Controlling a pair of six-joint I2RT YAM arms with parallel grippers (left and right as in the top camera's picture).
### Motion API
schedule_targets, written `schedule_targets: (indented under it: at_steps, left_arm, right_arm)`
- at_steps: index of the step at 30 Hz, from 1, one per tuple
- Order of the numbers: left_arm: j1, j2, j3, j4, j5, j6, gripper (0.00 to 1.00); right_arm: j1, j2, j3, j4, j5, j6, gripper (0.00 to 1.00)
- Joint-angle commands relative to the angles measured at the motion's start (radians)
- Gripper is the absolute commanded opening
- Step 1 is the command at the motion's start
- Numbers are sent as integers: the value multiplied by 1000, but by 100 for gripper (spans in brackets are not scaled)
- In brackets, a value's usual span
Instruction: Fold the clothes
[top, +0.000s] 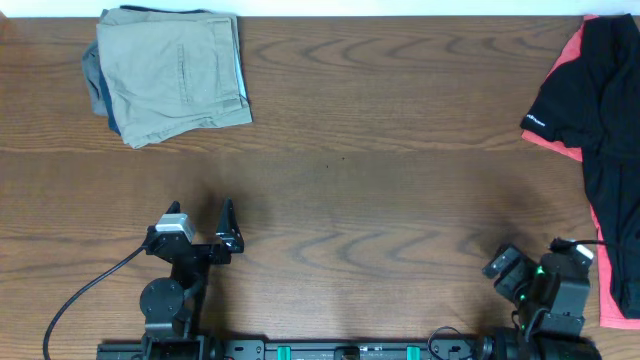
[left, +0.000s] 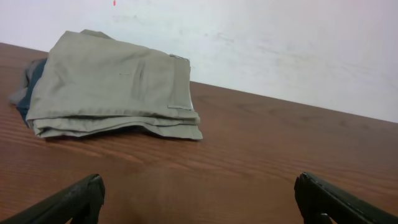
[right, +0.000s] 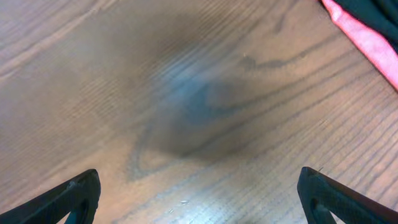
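Note:
The beige khaki clothes (top: 172, 72) lie folded at the table's far left corner, on top of a dark blue garment (top: 98, 92). They also show in the left wrist view (left: 112, 87), with a back pocket facing up. My left gripper (top: 205, 222) is open and empty near the front left, well short of the clothes; its fingertips frame bare wood (left: 198, 196). My right gripper (top: 530, 268) is open and empty at the front right, over bare wood (right: 198, 193).
A black and coral-pink garment (top: 598, 130) lies along the table's right edge; its corner shows in the right wrist view (right: 367, 31). A white wall (left: 280, 43) stands behind the table. A black cable (top: 85, 295) runs from the left arm.

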Motion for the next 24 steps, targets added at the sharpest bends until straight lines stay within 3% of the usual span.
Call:
schedule_targets:
  at_steps: [1,8,16,24]
  left_arm:
    - [4,-6,-13,-39,14,14,98]
    - [4,-6,-13,-39,14,14,98]
    - [4,-6,-13,-38,14,14,98]
    - [4,-6,-13,-39,14,14,98]
  right_arm:
    - [18,-30,-1,84,-18,-4,99]
    - [134,-103,-2,383,-143,-75,99]
    - [190,-233,-23,482,-209,-181,99]
    - [190,-301,-101,612,-245,-187,99]
